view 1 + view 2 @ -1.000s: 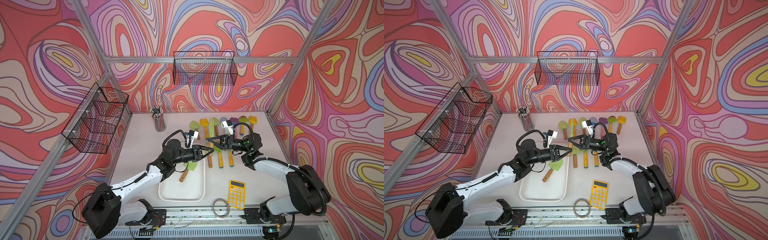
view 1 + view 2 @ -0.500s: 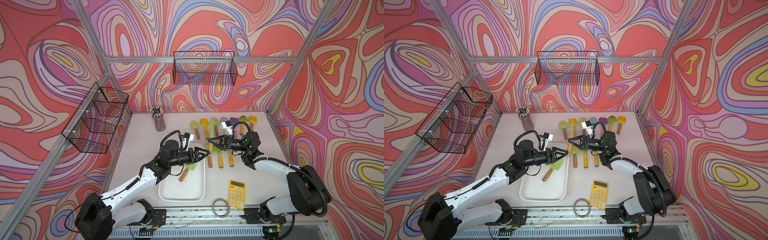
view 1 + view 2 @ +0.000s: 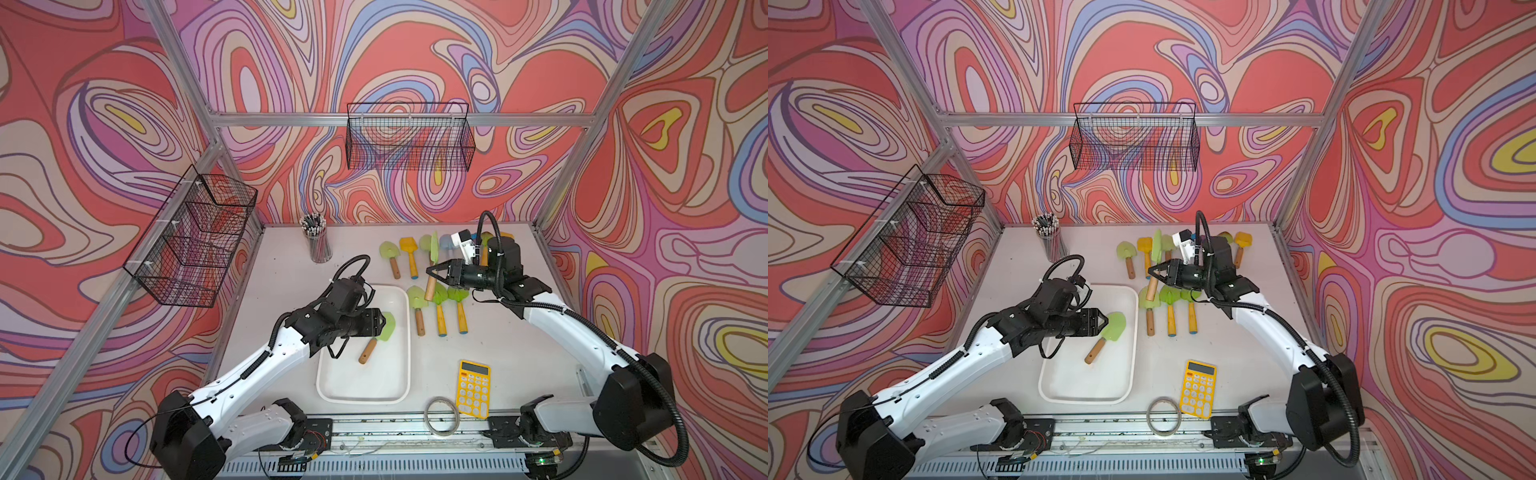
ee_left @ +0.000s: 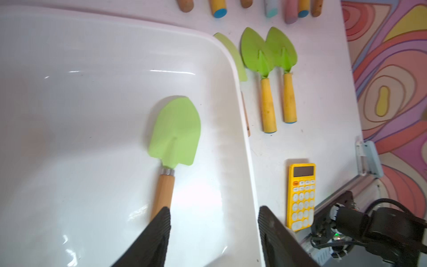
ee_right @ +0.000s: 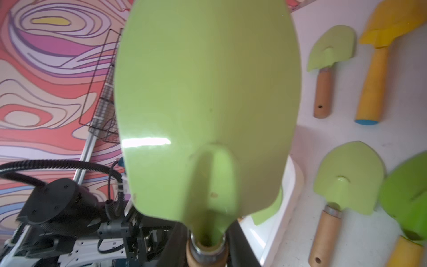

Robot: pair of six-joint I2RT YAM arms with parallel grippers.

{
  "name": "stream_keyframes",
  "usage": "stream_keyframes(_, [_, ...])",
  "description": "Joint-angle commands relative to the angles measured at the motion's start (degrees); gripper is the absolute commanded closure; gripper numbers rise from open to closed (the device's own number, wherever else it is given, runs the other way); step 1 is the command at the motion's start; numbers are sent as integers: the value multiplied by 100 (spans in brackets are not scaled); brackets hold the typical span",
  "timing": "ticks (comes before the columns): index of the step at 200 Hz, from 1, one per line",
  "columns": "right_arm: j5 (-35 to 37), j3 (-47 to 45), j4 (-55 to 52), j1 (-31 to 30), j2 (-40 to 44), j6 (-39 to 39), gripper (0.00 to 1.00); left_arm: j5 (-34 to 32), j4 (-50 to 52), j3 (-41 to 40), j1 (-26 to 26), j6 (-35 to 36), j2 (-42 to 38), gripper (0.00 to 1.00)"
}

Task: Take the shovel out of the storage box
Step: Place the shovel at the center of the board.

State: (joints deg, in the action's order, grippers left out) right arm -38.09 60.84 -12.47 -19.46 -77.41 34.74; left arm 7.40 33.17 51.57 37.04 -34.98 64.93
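Calculator [image 3: 473,386] keys: too small to read from here. The shovel [image 4: 172,143] lies flat in the storage box [image 3: 365,384] on a slant, green blade toward the back wall, wooden handle toward the front. Left arm stretches low over the box, left fingers [image 4: 161,231] wide apart and empty, one above the handle's end. Right arm is bent, right fingers [image 5: 241,247] clamping a second shovel [image 5: 208,92] by its handle over the counter [image 3: 519,332].

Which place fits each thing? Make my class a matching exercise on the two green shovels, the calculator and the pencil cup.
Things: 1 raised shovel; 2 lying shovel; 3 yellow calculator; 4 pencil cup.
Places: A inside the storage box; B in the right end effector; C back of the table; D beside the storage box, front.
Pairs: 1-B; 2-A; 3-D; 4-C.
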Motion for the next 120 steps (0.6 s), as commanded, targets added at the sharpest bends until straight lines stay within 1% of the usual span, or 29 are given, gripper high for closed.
stream_keyframes(1, [1391, 432, -1601, 30, -37, -959, 87, -744, 592, -14, -26, 314, -34, 36])
stream_keyframes(24, [2302, 719, -2229, 27, -132, -1320, 88, -994, 741, -58, -22, 408, 15, 36])
stream_keyframes(52, [2880, 785, -2514, 36, -81, -1522, 88, -923, 726, -159, -21, 409, 82, 36])
stream_keyframes(77, [3591, 827, -2793, 39, -110, -1651, 88, -1011, 717, -261, -17, 379, 142, 35])
stream_keyframes(120, [4056, 694, -2773, 39, -159, -1625, 88, -784, 564, -383, -5, 402, 338, 35])
